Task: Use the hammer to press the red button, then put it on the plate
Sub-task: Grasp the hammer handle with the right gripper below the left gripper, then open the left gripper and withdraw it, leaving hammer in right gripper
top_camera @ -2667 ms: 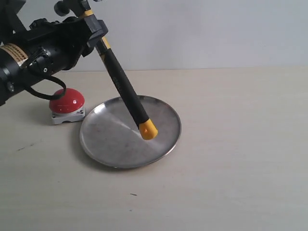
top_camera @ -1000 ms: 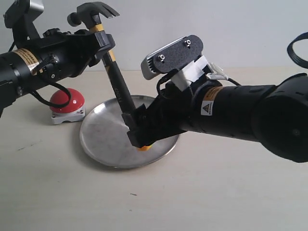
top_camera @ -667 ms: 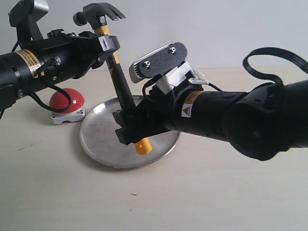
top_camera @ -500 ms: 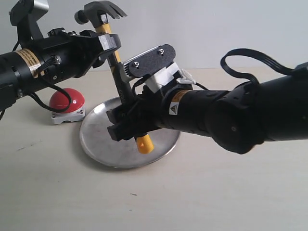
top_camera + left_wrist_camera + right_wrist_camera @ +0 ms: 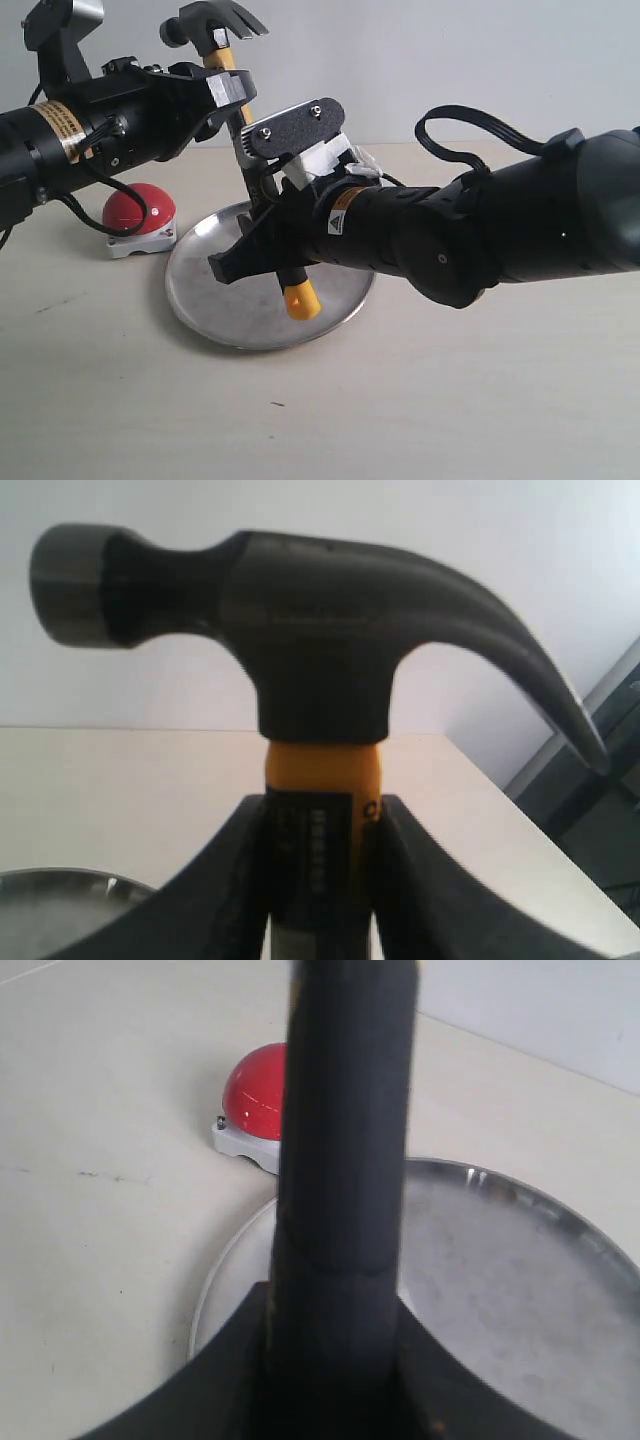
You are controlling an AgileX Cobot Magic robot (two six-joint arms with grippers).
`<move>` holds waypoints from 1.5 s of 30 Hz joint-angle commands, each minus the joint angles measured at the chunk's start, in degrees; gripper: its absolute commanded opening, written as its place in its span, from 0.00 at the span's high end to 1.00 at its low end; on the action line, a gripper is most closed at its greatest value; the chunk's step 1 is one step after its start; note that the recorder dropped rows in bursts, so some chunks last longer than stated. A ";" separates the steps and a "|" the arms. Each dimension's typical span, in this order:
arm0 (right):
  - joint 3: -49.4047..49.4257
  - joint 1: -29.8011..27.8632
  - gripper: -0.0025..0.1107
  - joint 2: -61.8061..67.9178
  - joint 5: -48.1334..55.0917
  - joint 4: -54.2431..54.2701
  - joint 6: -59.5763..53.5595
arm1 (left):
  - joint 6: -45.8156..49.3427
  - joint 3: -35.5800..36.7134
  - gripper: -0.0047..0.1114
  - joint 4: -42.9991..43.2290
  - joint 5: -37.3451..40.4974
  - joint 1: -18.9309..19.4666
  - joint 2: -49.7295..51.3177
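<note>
One hammer [image 5: 214, 28], one red button [image 5: 138, 212], one plate [image 5: 212, 305] and one table [image 5: 460, 400]

The hammer [image 5: 345, 1160] shows only as its black handle, standing between the dark fingers [image 5: 225, 1380] of the right gripper [image 5: 335, 1305], which press against both of its sides. Beyond it the silver plate [image 5: 520, 1290] lies on the pale table [image 5: 100, 1160], and the red button [image 5: 258, 1095] on its white base sits just beside the plate's rim, partly hidden by the handle
</note>
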 commanded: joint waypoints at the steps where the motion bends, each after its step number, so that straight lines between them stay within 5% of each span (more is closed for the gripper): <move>1: -0.32 0.19 0.98 0.04 0.33 -0.69 -0.43 | 0.00 -0.96 0.96 -0.50 -4.12 0.07 -0.72; 6: -0.32 0.19 0.98 0.04 0.94 -0.69 -0.53 | 2.93 -0.96 0.94 -0.28 -4.65 0.07 -0.72; 12: -0.32 0.19 0.98 -1.16 0.93 -0.69 0.74 | 3.49 -0.96 0.52 -1.78 -4.94 0.07 -0.72; 23: -0.32 0.06 0.98 -5.85 5.15 -0.69 0.74 | 15.79 -0.70 0.50 -5.94 2.48 1.25 -5.79; 30: -0.32 0.06 0.98 -6.44 5.27 -0.69 0.74 | 19.91 -0.73 0.51 -5.69 19.16 3.80 -14.54; 34: -0.32 0.06 0.98 -6.44 5.27 -0.69 0.74 | 25.50 -0.43 0.68 -4.69 29.48 4.08 -20.13; 37: -0.32 0.06 0.98 -6.44 5.41 -0.69 0.74 | 27.25 2.55 0.94 -4.69 29.47 4.08 -24.48; 45: -0.32 0.06 0.98 -6.44 9.27 -0.69 1.05 | 34.32 18.02 0.96 -4.46 16.57 4.08 -43.72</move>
